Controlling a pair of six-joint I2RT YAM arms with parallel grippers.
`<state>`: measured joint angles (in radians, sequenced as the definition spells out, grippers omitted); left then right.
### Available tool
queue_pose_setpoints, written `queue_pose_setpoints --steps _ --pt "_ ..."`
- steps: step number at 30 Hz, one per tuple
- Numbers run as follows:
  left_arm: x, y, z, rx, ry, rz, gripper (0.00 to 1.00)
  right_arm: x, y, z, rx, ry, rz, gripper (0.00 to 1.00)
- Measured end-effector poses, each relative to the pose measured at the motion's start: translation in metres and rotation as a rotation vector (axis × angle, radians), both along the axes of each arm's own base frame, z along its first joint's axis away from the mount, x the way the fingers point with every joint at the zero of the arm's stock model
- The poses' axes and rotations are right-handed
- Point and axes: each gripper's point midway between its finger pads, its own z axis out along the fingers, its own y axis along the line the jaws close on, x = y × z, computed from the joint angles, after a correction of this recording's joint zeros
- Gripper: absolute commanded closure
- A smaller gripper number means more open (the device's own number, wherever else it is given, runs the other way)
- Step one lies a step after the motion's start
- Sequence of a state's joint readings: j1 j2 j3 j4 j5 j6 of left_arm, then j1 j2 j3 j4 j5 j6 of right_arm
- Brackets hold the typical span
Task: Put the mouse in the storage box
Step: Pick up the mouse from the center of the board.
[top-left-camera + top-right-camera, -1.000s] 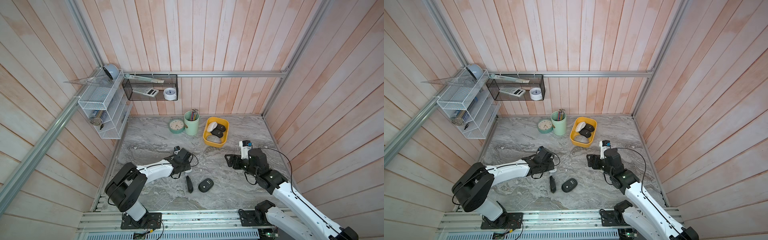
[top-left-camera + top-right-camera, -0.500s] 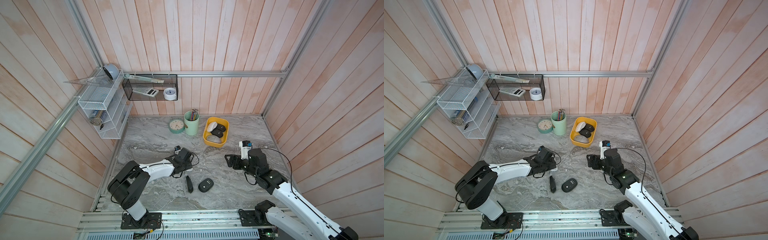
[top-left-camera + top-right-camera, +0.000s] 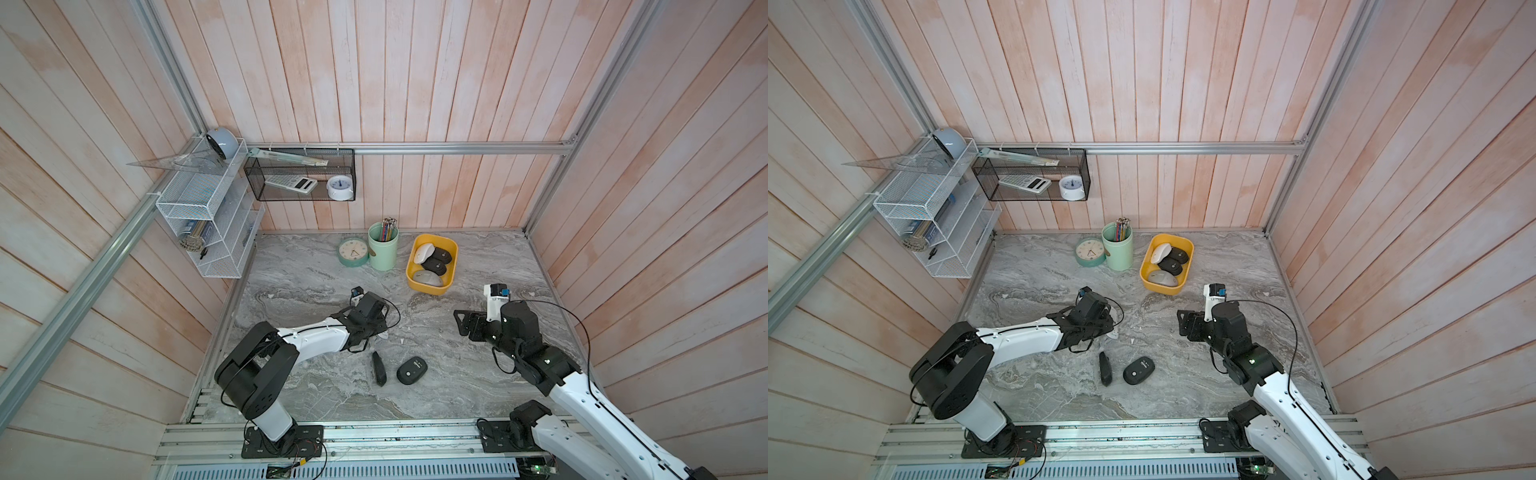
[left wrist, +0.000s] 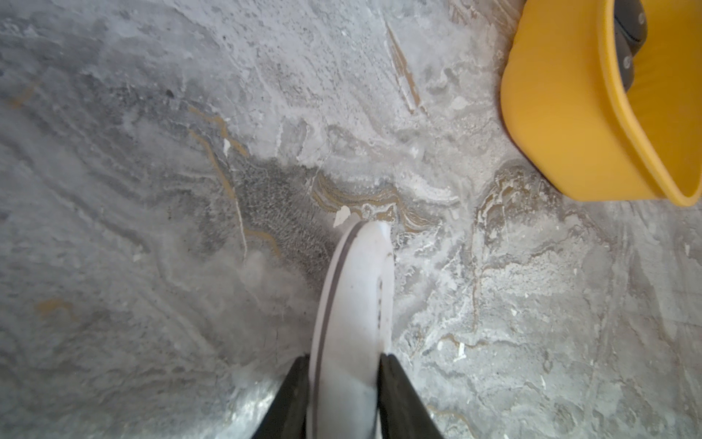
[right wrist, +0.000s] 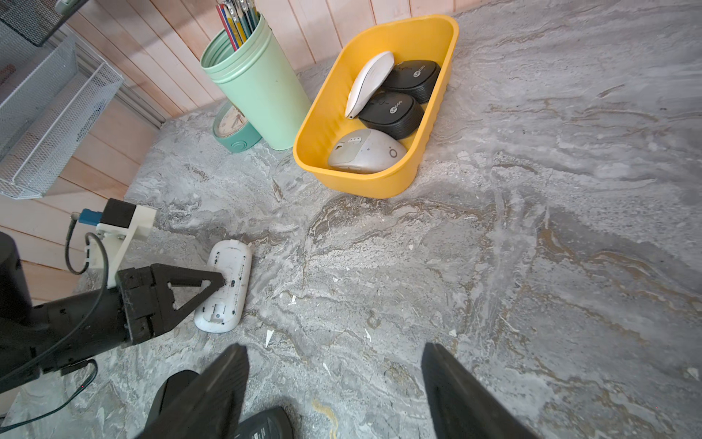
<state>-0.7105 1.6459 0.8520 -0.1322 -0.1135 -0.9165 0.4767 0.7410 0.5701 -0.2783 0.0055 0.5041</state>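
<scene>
My left gripper (image 4: 343, 365) is shut on a flat white mouse (image 4: 353, 304), which stands on its edge low over the marble table. In the right wrist view the white mouse (image 5: 228, 281) shows its underside, with a black finger pressed against it. The yellow storage box (image 3: 432, 286) stands at the back with several mice inside; its near wall (image 4: 562, 114) is a short way beyond the held mouse. Two black mice (image 3: 412, 370) (image 3: 379, 368) lie on the table near the front. My right gripper (image 5: 334, 365) hangs open and holds nothing, right of the centre.
A green pencil cup (image 3: 383, 249) and a green clock (image 3: 353, 251) stand just left of the box. A white wire rack (image 3: 208, 224) and a black mesh basket (image 3: 299, 178) hang on the walls. Wooden walls close in three sides.
My left gripper's jaws have closed onto the white mouse. Both arms have hardly moved, and the right gripper stays open.
</scene>
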Motion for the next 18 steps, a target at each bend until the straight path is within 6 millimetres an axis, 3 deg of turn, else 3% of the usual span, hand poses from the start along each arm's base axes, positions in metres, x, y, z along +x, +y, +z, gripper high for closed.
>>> queue_pose_setpoints --steps 10,18 --pt "-0.013 -0.006 0.010 0.202 -0.003 -0.100 0.84 -0.001 -0.013 -0.005 -0.029 -0.003 -0.056 0.23" --pt "-0.012 -0.012 0.024 0.333 -0.045 -0.152 0.88 -0.003 -0.018 -0.002 -0.030 -0.013 -0.078 0.23"
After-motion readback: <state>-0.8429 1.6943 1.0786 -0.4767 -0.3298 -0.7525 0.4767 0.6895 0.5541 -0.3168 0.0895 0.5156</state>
